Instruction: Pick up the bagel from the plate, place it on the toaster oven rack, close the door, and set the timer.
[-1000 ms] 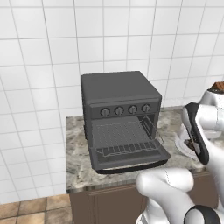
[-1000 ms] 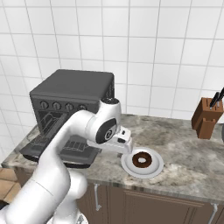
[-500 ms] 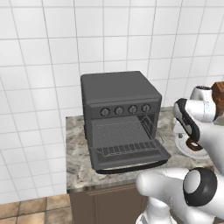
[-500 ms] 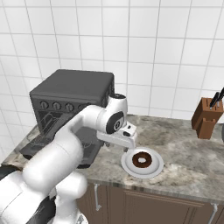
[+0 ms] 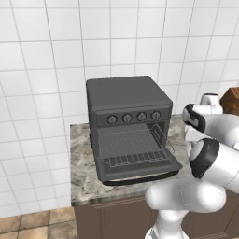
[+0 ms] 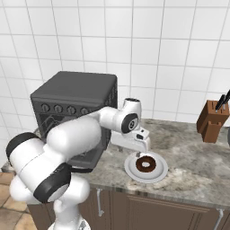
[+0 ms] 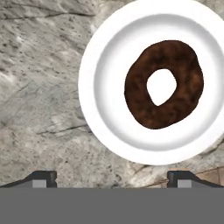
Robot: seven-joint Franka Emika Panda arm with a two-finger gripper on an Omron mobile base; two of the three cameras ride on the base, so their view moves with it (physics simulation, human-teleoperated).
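Observation:
The dark brown bagel lies flat on the white plate on the marble counter, to the right of the toaster oven. My gripper hangs just above the plate's left edge, pointing down. It is open, its fingertips wide apart with nothing between them. In the hand view the bagel sits up and to the right of the gripper's centre. The oven's door is folded down and the grey wire rack lies bare inside.
A brown wooden knife block stands at the back right of the counter. Four knobs run along the oven's front. The counter's front edge runs just below the plate. White tiled wall behind.
The hand has shifted slightly right, staying over the plate's left edge. The gripper has stayed open; the bagel and plate have not moved.

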